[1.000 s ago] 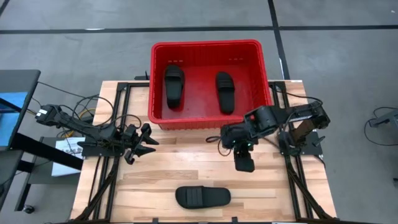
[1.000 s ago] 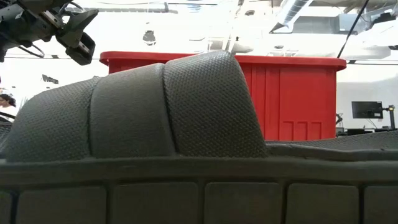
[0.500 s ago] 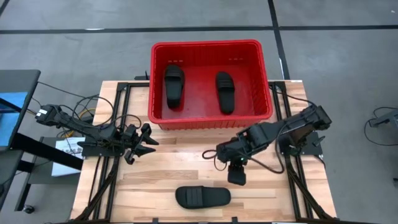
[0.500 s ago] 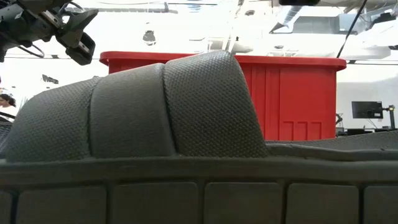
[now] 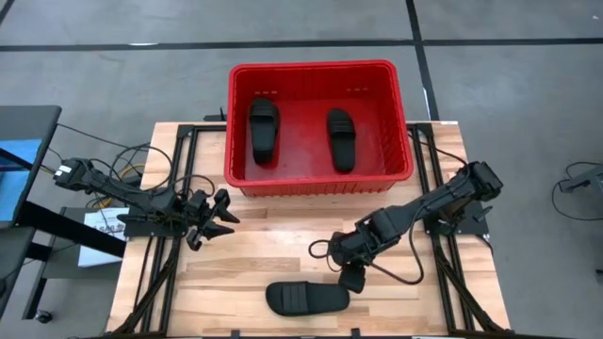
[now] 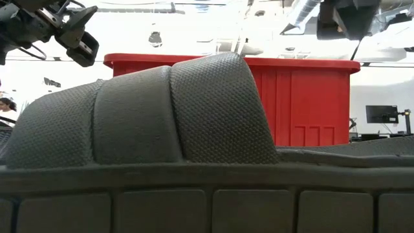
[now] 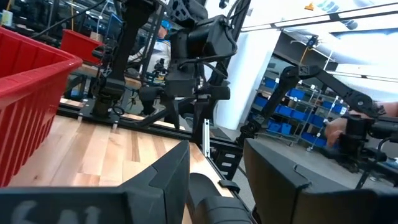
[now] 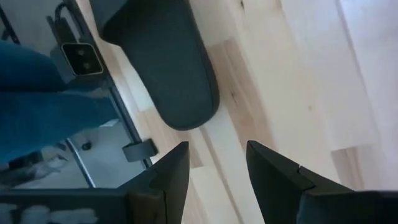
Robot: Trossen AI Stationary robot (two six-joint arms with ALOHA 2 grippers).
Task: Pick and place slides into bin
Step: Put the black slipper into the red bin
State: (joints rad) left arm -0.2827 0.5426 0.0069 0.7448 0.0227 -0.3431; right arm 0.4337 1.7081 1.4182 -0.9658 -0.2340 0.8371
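A wooden worktop [image 5: 283, 250] on grey floor carries the red bin [image 5: 318, 184], two slides [image 5: 263, 129] inside. Right gripper [image 5: 352, 278], fingers apart, hangs beside a third slide [image 5: 307, 298]; left gripper [image 5: 221, 215] waits, parted.

bin [image 6: 304, 97] largely hidden behind near slide [image 6: 142, 116] in low view, slide cut off at frame edges

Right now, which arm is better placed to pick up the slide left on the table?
The right. The right gripper, fingers open, hangs beside the slide on the table, which partly shows in its wrist view. The left gripper waits near the table's left edge, farther off.
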